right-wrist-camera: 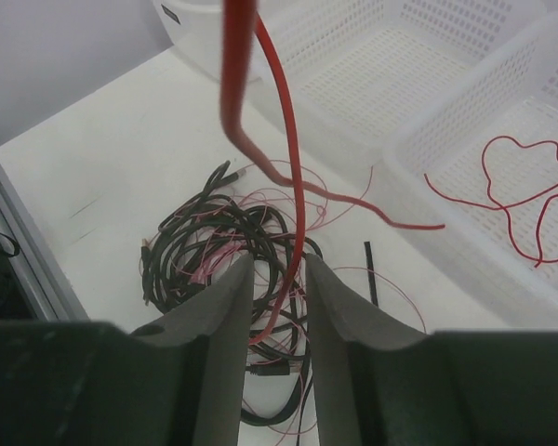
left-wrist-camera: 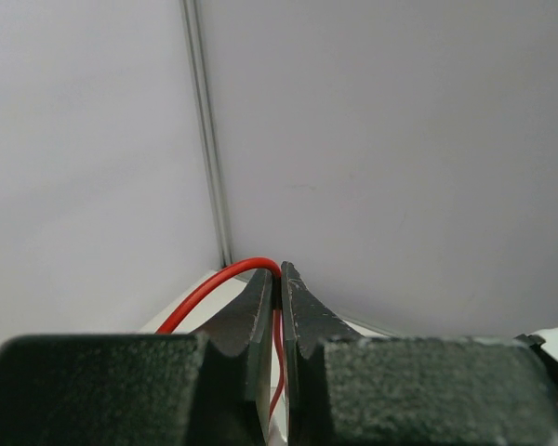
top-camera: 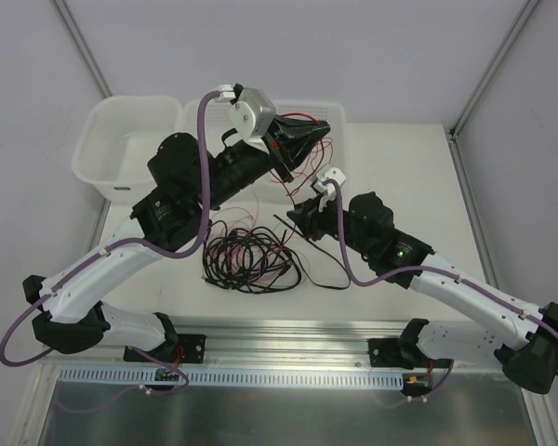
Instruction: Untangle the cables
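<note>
The cables lie as a loose tangle (top-camera: 251, 255) of black and thin pinkish wires on the white table; the same tangle (right-wrist-camera: 209, 246) shows below my right gripper. A thicker red cable (left-wrist-camera: 214, 283) is pinched at the tips of my left gripper (left-wrist-camera: 279, 279), which is shut on it. In the top view the left gripper (top-camera: 318, 132) hangs over the right-hand basket. The red cable (right-wrist-camera: 293, 167) hangs down and passes between the fingers of my right gripper (right-wrist-camera: 279, 269), which stand apart with gaps on both sides. The right gripper (top-camera: 286, 219) sits just right of the tangle.
Two white bins stand at the back of the table: a plain tub (top-camera: 121, 153) on the left and a mesh basket (top-camera: 335, 111) beside it. The mesh basket (right-wrist-camera: 549, 116) holds a loose red wire (right-wrist-camera: 525, 186). The end of a long black cable sticks out from the tangle.
</note>
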Tool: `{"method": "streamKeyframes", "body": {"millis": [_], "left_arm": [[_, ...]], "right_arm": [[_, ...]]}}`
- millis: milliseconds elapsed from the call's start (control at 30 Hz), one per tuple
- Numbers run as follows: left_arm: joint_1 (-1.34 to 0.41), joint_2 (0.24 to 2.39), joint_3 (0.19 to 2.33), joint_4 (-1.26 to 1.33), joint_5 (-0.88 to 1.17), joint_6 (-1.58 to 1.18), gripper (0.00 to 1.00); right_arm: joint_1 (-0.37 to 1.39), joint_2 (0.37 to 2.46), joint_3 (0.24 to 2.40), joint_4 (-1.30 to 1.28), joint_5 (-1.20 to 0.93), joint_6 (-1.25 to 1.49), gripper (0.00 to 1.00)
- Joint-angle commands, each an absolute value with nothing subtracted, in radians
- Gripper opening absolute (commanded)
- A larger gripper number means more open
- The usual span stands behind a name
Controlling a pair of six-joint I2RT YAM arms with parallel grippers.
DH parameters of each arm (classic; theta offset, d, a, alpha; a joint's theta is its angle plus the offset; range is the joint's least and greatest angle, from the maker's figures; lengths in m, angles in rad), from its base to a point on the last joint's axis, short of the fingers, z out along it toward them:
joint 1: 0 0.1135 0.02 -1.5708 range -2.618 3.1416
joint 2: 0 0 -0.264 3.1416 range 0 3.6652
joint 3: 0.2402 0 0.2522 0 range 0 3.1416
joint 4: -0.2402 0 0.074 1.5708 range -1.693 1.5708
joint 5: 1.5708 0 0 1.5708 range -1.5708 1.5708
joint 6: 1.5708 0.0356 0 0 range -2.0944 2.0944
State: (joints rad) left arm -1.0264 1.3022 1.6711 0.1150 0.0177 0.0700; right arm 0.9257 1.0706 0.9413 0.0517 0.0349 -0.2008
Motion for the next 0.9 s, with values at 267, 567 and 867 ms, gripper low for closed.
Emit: {"method": "streamKeyframes", "body": {"millis": [267,567,867], "left_arm": [[-1.023,1.264,1.684,0.150,-0.074,0.002,0.00],[-1.025,1.272,1.700,0.172,-0.078,-0.121,0.00],[-1.025,1.266,1.697,0.198,-0.081,-0.166,0.00]], "right_arm": [[0.923,1.008,0.831,0.339,0.009,-0.201,0.53],[0.943,1.006,0.830,0.425,-0.018,-0.230,0.51],[0.945,1.034,0.845,0.436,-0.020,-0.247,0.13]]}}
